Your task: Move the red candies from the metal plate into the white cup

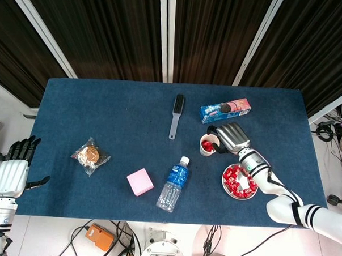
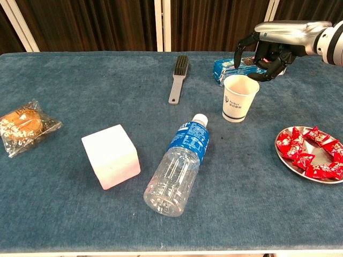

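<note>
The white cup [image 2: 239, 98] stands upright right of the table's middle; the head view shows red candy inside the cup [image 1: 207, 145]. My right hand [image 2: 270, 45] hovers just above and behind its rim, fingers curved apart and holding nothing; the head view has this hand [image 1: 231, 136] beside the cup. Several red candies [image 2: 310, 153] lie on the metal plate [image 2: 280, 152] at the right front, also seen from above as candies [image 1: 240, 181]. My left hand [image 1: 13, 169] hangs off the table's left edge, fingers spread and empty.
A blue cookie box [image 2: 236, 68] lies right behind the cup. A grey brush [image 2: 178, 77] lies at the back centre. A water bottle [image 2: 179, 166] lies on its side, a pink cube [image 2: 111, 155] left of it, a wrapped pastry [image 2: 24, 126] far left.
</note>
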`<state>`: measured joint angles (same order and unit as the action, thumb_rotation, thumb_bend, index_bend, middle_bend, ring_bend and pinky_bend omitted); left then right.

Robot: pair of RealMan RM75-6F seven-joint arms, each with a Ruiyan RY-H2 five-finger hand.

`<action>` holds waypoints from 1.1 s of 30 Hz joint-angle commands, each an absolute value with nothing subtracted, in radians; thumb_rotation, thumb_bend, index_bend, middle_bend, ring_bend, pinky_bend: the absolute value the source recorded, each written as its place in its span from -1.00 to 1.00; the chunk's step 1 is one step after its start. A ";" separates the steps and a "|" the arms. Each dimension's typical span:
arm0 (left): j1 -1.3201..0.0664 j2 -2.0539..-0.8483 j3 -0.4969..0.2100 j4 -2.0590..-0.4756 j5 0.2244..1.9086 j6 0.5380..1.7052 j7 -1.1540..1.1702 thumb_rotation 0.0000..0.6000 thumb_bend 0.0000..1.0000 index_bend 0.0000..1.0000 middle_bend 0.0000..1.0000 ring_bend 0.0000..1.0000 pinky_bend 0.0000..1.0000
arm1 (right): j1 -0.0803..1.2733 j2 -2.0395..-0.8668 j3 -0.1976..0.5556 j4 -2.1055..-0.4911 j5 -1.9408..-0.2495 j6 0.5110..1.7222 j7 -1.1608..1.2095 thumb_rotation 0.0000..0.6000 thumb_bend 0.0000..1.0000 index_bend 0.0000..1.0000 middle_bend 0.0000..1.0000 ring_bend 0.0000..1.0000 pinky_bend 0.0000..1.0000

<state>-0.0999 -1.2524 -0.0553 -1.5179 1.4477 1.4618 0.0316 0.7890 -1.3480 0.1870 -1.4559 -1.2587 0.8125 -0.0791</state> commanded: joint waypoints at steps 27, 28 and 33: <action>-0.090 -1.253 -0.050 -1.526 1.461 1.483 0.033 1.00 -1.00 -0.99 -1.00 -1.00 -1.00 | 0.556 -1.341 -0.038 -1.392 -1.472 0.991 -0.209 1.00 -0.25 0.02 0.87 1.00 1.00; -0.088 -1.252 -0.050 -1.526 1.460 1.483 0.033 1.00 -1.00 -0.99 -1.00 -1.00 -1.00 | 0.559 -1.347 -0.037 -1.386 -1.473 0.986 -0.207 1.00 -0.25 0.03 0.87 1.00 1.00; -0.083 -1.246 -0.050 -1.527 1.457 1.490 0.031 1.00 -1.00 -0.99 -1.00 -1.00 -1.00 | 0.567 -1.372 -0.031 -1.355 -1.484 0.976 -0.196 1.00 -0.25 0.04 0.87 1.00 1.00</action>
